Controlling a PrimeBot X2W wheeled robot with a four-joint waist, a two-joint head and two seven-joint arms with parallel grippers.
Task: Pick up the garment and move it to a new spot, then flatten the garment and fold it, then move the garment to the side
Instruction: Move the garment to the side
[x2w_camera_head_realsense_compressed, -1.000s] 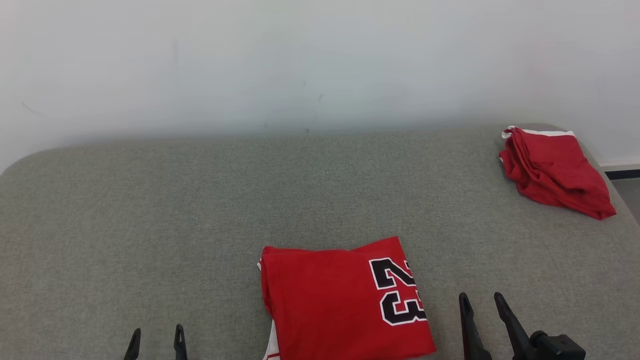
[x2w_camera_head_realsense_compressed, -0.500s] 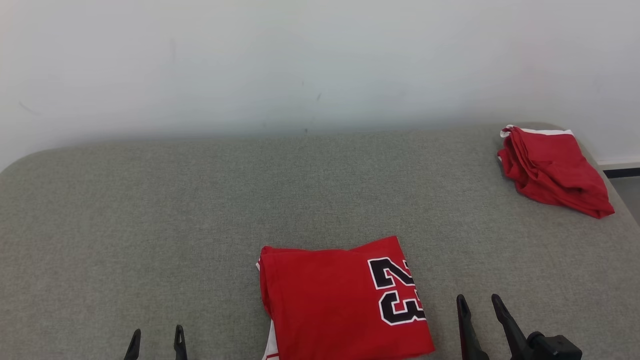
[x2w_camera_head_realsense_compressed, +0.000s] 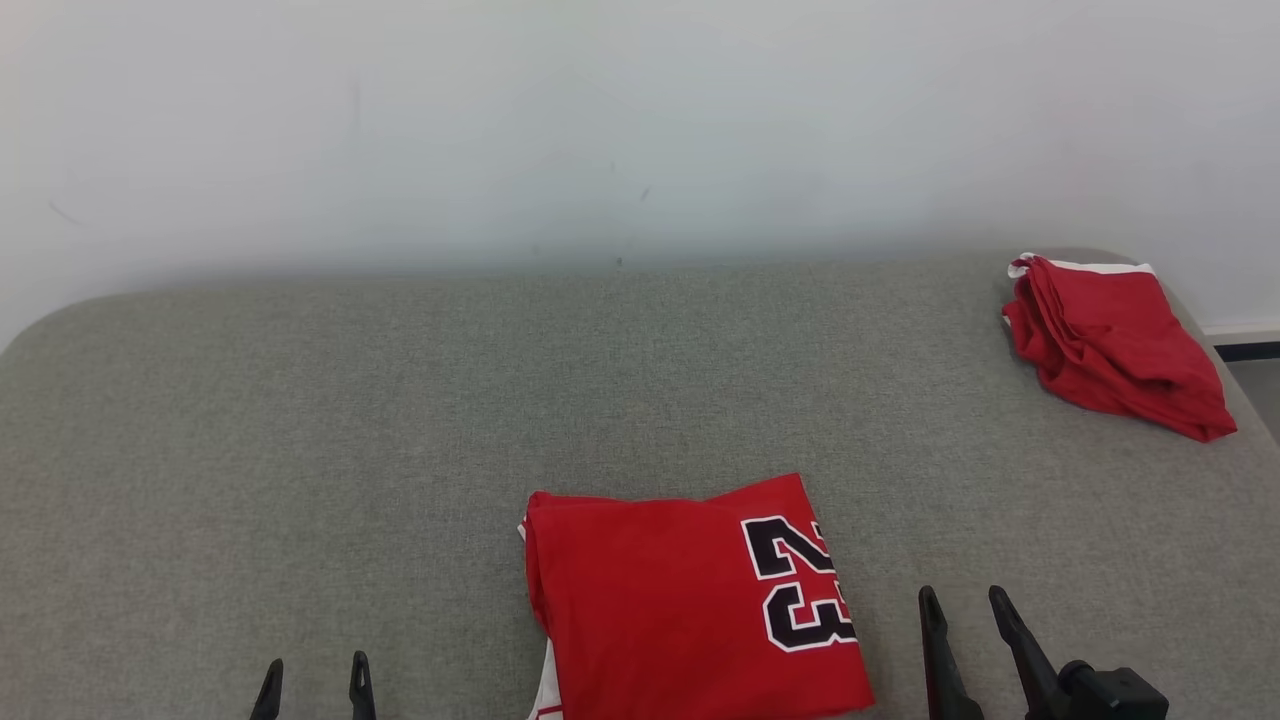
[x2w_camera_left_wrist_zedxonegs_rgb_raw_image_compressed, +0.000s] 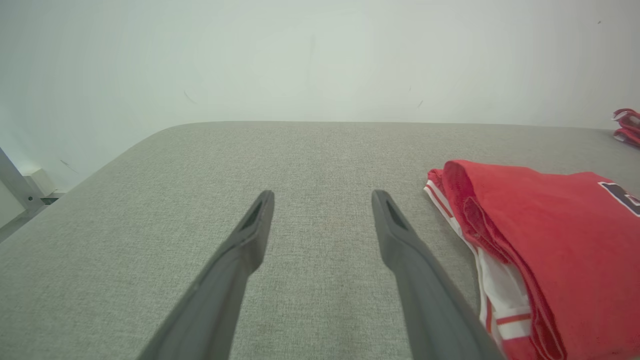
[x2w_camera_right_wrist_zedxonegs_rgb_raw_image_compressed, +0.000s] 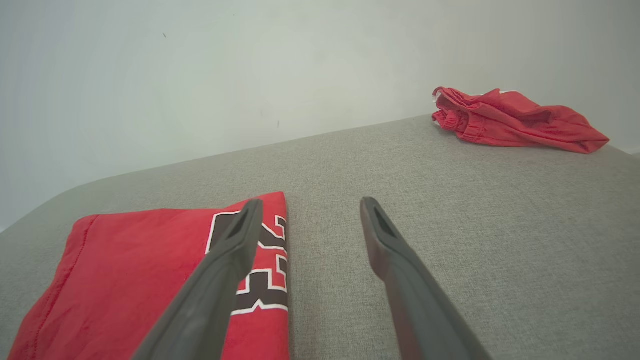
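Observation:
A folded red garment (x2w_camera_head_realsense_compressed: 680, 600) with a black "23" lies flat near the front edge of the grey padded table (x2w_camera_head_realsense_compressed: 400, 420). In the left wrist view the garment (x2w_camera_left_wrist_zedxonegs_rgb_raw_image_compressed: 550, 240) shows white striped trim at its folded edge. In the right wrist view the garment (x2w_camera_right_wrist_zedxonegs_rgb_raw_image_compressed: 150, 270) lies under the left finger. My left gripper (x2w_camera_head_realsense_compressed: 315, 672) stands open to the garment's left, nothing between its fingers (x2w_camera_left_wrist_zedxonegs_rgb_raw_image_compressed: 250, 235). My right gripper (x2w_camera_head_realsense_compressed: 965, 605) stands open just right of the garment, empty, its fingers (x2w_camera_right_wrist_zedxonegs_rgb_raw_image_compressed: 385, 240) above bare table.
A second red garment (x2w_camera_head_realsense_compressed: 1110, 340) lies crumpled at the table's far right corner, also seen in the right wrist view as a red heap (x2w_camera_right_wrist_zedxonegs_rgb_raw_image_compressed: 510, 120). A pale wall (x2w_camera_head_realsense_compressed: 640, 120) backs the table. The table's rounded left corner (x2w_camera_left_wrist_zedxonegs_rgb_raw_image_compressed: 165, 131) drops off.
Both grippers hold their places, open. The whole head view shifted by a few pixels; the garments have not moved on the table.

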